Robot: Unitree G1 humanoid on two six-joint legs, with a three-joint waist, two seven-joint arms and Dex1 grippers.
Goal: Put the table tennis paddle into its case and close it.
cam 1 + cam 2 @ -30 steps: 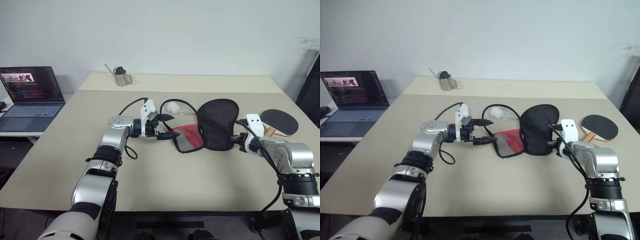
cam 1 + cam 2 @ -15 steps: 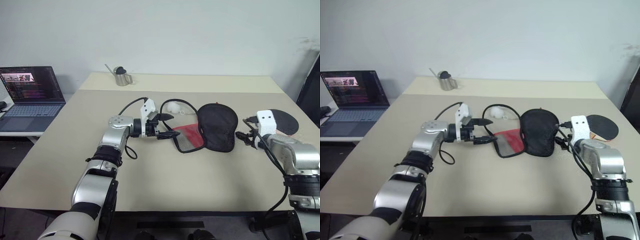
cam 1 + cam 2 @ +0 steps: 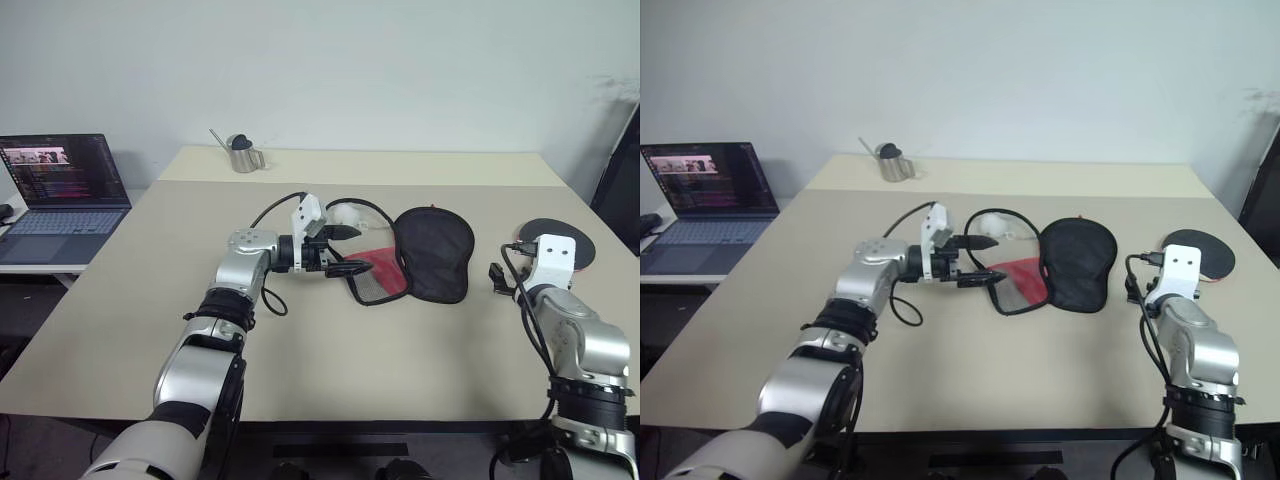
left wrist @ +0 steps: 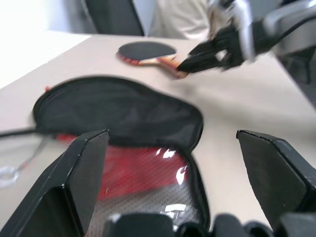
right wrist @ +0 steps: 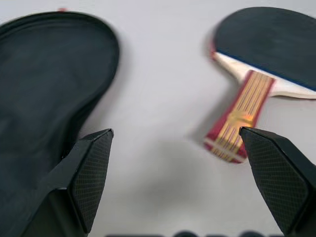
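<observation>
Lying unzipped on the beige matte worktop [image 3: 420, 350], the paddle-shaped soft case [image 3: 432, 252] of black fabric shows its flap folded back: one half is a dull black woven oval, the other clear plastic at the back with a red panel and grey mesh [image 3: 375, 275] at the front, edged by a black zipper band. A small white round object can be made out inside the open case.

Table tennis paddle [image 5: 261, 59], with a round matte black rubber face, red edge and a short striped light-wood handle, lies flat on the worktop, well apart from the case on the robot's right, handle turned toward the case. It is outside the case; bare worktop lies between the two.

Left gripper [image 3: 345, 250] hovers at the mesh half of the case, jaws wide open and holding nothing; a black cable loops around it. Right gripper [image 5: 182, 187] sits above the bare worktop between the case and the paddle handle, jaws wide open, empty, touching neither.

Other things: the small white round object [image 3: 347, 213] in the clear part of the case; a brushed-metal mug [image 3: 241, 153] at the far edge of the worktop; an open laptop [image 3: 62, 195] with a lit screen on a side surface to the left.
</observation>
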